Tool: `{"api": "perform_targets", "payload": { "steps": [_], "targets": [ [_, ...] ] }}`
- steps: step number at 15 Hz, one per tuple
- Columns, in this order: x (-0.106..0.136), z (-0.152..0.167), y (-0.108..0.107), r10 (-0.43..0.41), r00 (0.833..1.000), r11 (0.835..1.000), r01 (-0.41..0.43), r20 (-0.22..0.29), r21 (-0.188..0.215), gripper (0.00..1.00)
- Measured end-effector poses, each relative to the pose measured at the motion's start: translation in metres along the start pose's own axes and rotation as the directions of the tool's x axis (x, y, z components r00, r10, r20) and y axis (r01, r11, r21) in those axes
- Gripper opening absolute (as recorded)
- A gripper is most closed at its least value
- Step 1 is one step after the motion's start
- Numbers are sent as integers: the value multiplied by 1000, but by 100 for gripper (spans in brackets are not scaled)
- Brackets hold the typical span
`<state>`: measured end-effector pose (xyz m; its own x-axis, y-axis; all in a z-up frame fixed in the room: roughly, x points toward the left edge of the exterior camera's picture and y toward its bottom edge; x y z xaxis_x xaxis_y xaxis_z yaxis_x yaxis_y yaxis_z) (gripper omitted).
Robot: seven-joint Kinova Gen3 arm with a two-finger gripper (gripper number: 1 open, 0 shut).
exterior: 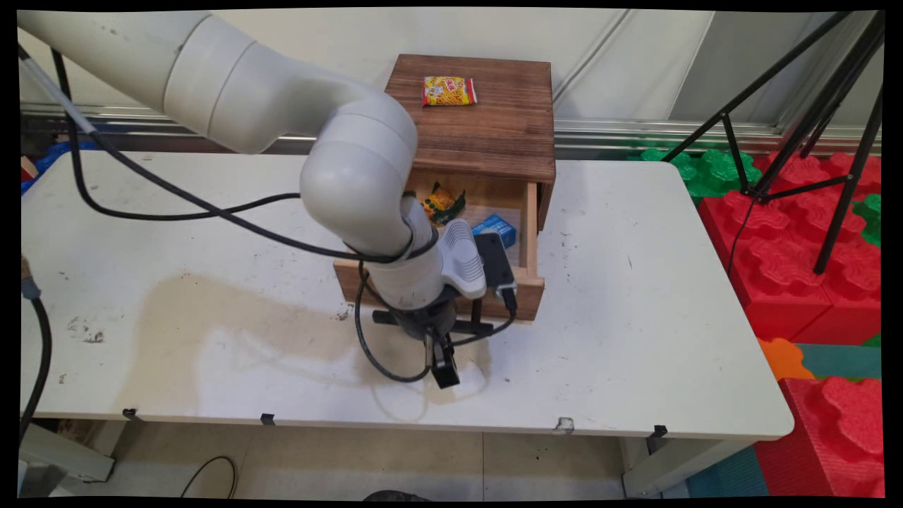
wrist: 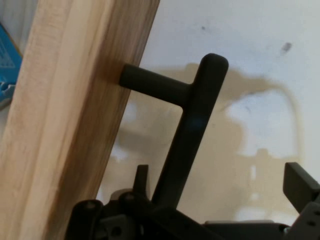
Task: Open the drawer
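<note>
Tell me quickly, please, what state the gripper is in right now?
Gripper: open, holding nothing; the drawer handle runs between its spread fingers.

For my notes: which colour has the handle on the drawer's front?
The handle is black, on the pale wooden drawer front. It shows best in the hand view.
</note>
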<state>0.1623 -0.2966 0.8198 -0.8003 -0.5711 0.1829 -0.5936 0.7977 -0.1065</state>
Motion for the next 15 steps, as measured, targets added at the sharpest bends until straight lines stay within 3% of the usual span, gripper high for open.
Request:
{"api": "perform_targets", "payload": {
  "steps": [15],
  "targets": [
    [-19,-17,56,12,1000,1000,-12,21,-16,100]
  ]
}}
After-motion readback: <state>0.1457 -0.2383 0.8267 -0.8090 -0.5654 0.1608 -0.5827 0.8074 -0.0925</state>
